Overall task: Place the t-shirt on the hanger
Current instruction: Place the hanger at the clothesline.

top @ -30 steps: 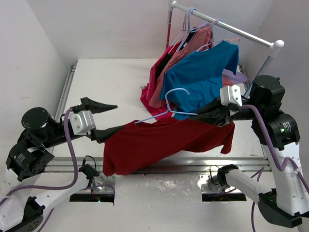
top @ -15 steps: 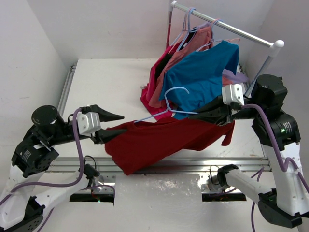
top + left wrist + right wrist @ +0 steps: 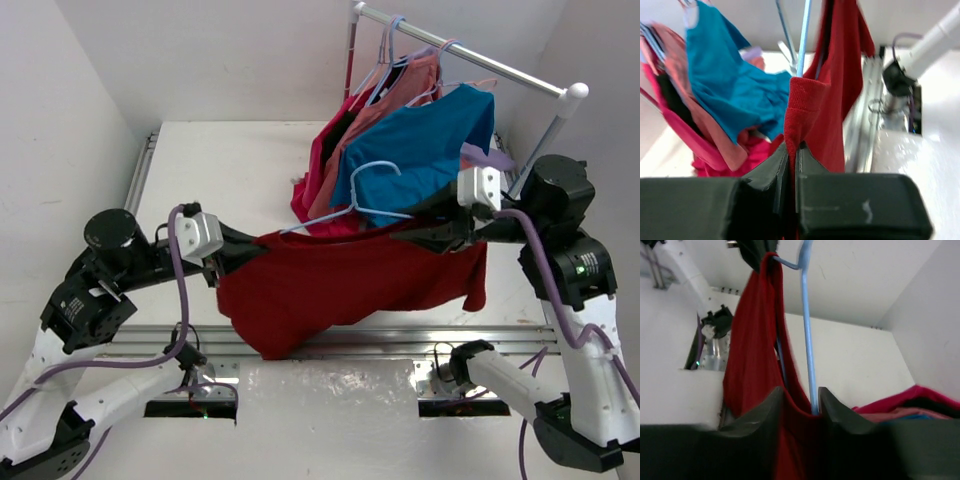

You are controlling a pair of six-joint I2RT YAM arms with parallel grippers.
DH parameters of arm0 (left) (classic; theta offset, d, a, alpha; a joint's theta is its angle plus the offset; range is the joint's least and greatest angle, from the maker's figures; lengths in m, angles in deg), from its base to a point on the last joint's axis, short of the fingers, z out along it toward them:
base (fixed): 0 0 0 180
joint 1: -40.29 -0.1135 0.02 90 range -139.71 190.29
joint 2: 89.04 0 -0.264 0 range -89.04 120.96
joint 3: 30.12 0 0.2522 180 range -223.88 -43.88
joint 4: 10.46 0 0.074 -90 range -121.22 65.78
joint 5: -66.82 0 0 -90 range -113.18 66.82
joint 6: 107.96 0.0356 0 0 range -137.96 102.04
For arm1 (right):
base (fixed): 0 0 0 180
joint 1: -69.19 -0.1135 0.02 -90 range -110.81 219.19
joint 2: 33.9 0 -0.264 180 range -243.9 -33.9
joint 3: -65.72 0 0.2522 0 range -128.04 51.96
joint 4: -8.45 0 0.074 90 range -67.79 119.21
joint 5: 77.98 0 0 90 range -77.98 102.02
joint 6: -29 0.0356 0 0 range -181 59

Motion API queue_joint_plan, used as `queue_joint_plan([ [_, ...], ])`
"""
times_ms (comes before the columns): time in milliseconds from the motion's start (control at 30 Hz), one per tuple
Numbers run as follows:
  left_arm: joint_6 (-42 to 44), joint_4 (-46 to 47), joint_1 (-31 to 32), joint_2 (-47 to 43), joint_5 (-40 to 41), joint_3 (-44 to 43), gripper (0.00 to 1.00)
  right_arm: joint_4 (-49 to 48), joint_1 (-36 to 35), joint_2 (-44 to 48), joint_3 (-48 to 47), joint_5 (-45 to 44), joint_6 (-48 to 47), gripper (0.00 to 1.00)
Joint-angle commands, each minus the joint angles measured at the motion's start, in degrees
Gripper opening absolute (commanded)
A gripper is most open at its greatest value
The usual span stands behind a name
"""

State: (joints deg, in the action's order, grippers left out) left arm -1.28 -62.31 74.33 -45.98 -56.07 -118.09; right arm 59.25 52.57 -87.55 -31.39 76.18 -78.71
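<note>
At the table point(image 3: 220, 170) front edge hangs the t-shirt point(image 3: 350, 285).

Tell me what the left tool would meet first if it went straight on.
The t-shirt: the left tool is shut on its cloth and would push deeper into it. The hanger seems next in line, though how far beyond is unclear.

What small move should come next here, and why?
Probably the left hand, shut on the t-shirt, draws the cloth outward along the hanger: the right hand has jaws parted around both, and the shoulder looks bunched.
</note>
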Motion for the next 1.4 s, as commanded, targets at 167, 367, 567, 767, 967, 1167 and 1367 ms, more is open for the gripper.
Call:
queue_joint_plan([
  [167,-12.5,21.4,-0.1,1.8,7.3,0.0,0.00,-11.3,-0.3,3.8,-0.8,-40.6,21.3,0.99],
  [367,-24.0,27.2,-0.1,9.1,2.2,-8.4,0.00,3.0,-0.3,3.5,-22.2,-70.0,29.8,0.99],
  [567,-31.0,27.7,2.9,19.9,7.1,-16.7,0.00,9.6,-2.0,1.7,-34.5,-79.9,25.9,0.99],
  [767,-30.2,23.8,15.6,31.0,29.4,-24.3,0.00,10.4,-3.3,1.3,-34.3,-80.3,25.8,0.99],
  [967,-33.3,30.2,18.6,37.5,42.4,-25.4,0.00,9.8,-3.5,2.1,-31.4,-79.7,25.7,0.99],
  [1167,-34.0,40.6,20.9,43.3,49.6,-27.1,0.00,7.9,-3.8,3.8,-28.9,-80.8,24.7,0.99],
  [1367,-30.2,44.0,21.2,54.0,44.0,-37.9,0.00,7.4,-4.3,4.5,-28.2,-80.5,24.0,0.99],
])
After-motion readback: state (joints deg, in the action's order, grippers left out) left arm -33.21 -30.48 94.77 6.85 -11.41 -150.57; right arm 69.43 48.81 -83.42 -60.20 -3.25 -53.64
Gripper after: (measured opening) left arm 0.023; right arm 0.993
